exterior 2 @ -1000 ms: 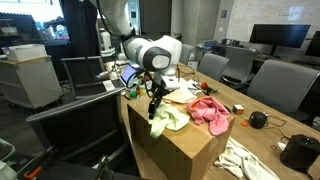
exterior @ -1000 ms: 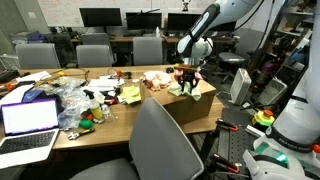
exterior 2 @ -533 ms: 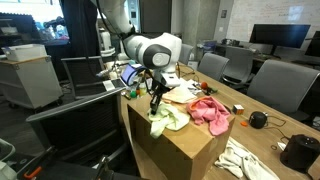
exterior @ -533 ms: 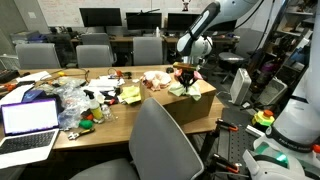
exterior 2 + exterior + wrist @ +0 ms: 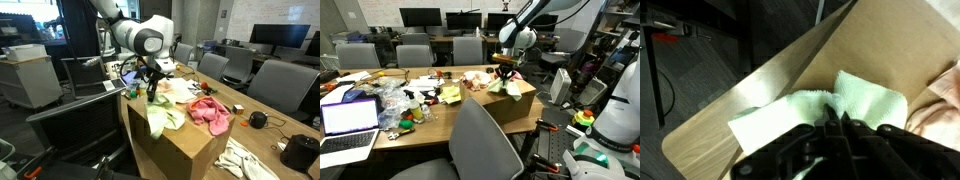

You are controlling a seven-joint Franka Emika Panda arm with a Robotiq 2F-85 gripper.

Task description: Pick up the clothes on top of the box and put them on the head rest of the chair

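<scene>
Wrist view, left to right: dark floor, then the green cloth [image 5: 855, 100] at centre, then a sliver of the pink cloth [image 5: 940, 110] at the right edge. My gripper [image 5: 840, 122] is clenched on the green cloth, fingers pinched together over a fold near its middle.

In an exterior view the grey chair [image 5: 478, 135] stands near the camera, left of the box [image 5: 520, 103], and nothing lies on its back. I judge the task to be at an early stage: grasp made, lift begun, no carry yet.

In an exterior view the gripper [image 5: 151, 93] hangs just above the box's left end. The green cloth [image 5: 160, 118] is tented up at the pinch, and most of it still lies across the box top and over its edge. The pink cloth [image 5: 210, 113] lies untouched to the right (a second trip, I expect). Which chair is meant I cannot tell for certain.
</scene>
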